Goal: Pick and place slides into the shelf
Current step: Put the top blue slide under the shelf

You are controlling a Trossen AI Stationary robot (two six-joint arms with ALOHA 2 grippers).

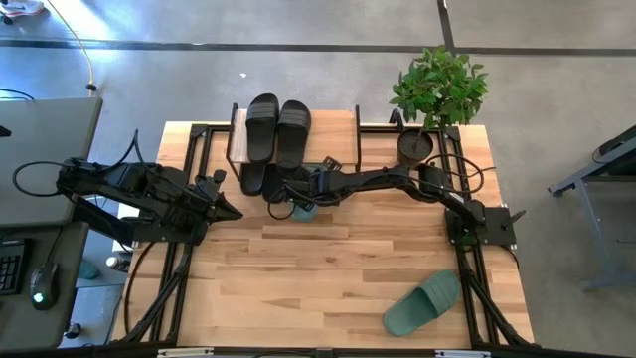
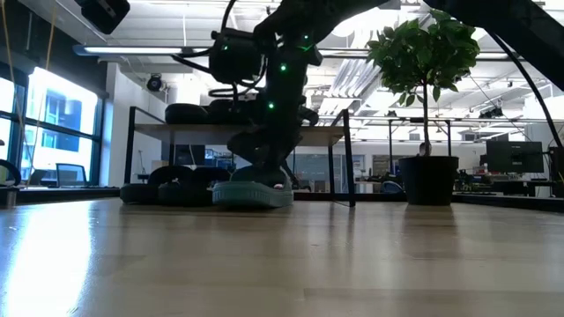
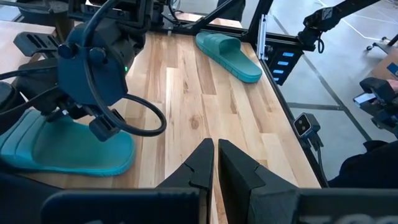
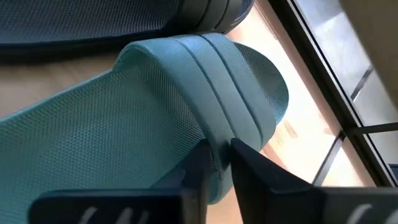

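Sage green rubber fills the right wrist view: a slide [image 4: 155, 112] lies flat on the table [image 1: 328, 278], and the right gripper [image 4: 217, 163] has its two fingers standing on either side of the strap's edge with only a narrow gap between them; whether they pinch the strap or have just let go I cannot tell. From above, the right arm reaches across the table to the front of the shelf [image 1: 343, 139], and the green slide [image 1: 303, 209] shows only partly beneath the gripper [image 1: 296, 199], just beside the black slides [image 1: 266, 179] lying at the shelf's foot. One black pair [image 1: 278, 127] lies side by side on the shelf's plank top. The second green slide [image 1: 422, 303] lies well apart, near the table's front right corner. The left gripper [image 1: 231, 210] waits at the table's left side, fingers closed on nothing, pointing across the open table in front of the shelf. A potted plant [image 1: 437, 94] stands just right of the shelf.
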